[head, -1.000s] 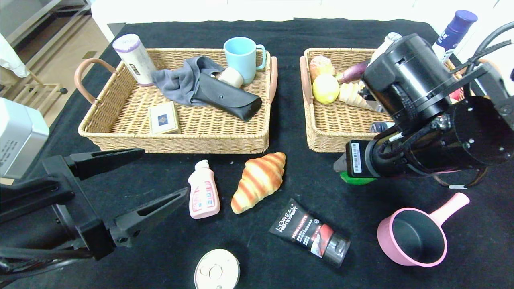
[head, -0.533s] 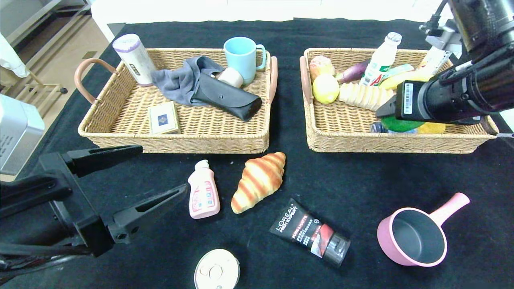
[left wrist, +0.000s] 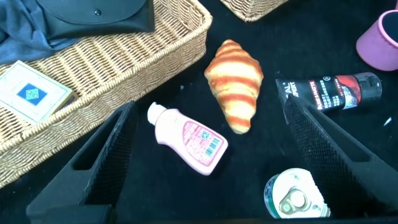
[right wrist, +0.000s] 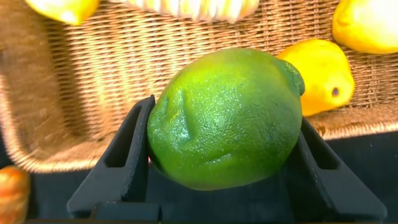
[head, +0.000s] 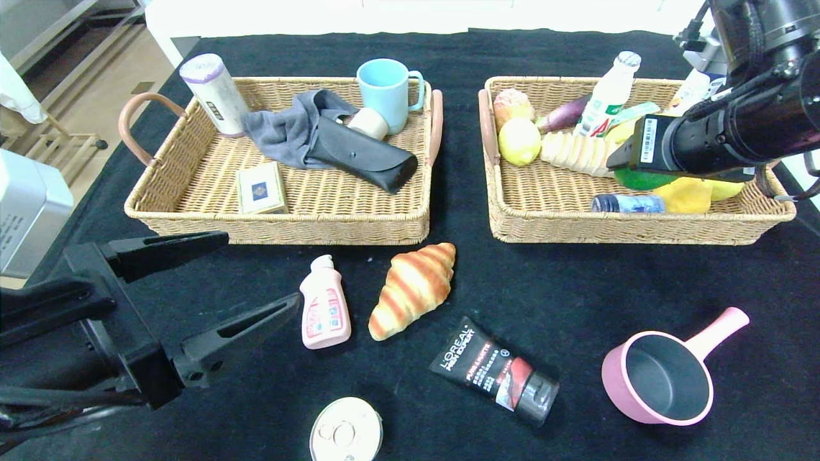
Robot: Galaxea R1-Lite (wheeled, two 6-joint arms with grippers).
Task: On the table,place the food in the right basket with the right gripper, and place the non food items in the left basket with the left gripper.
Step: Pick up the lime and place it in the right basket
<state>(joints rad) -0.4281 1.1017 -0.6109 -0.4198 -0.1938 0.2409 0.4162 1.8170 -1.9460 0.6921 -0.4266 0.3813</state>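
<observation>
Holding a round green lime-like fruit [right wrist: 227, 118] clamped between its jaws, my right gripper [right wrist: 227, 155] hangs above the right wicker basket [head: 615, 229], over its near side beside the yellow fruit [right wrist: 317, 74]. I judge I'm at the drop-off step: next I should lower a little and release over bare weave. My left gripper [head: 192, 301] waits spread wide near the pink plastic bottle [left wrist: 186, 138] on the black desk [head: 576, 301].
</observation>
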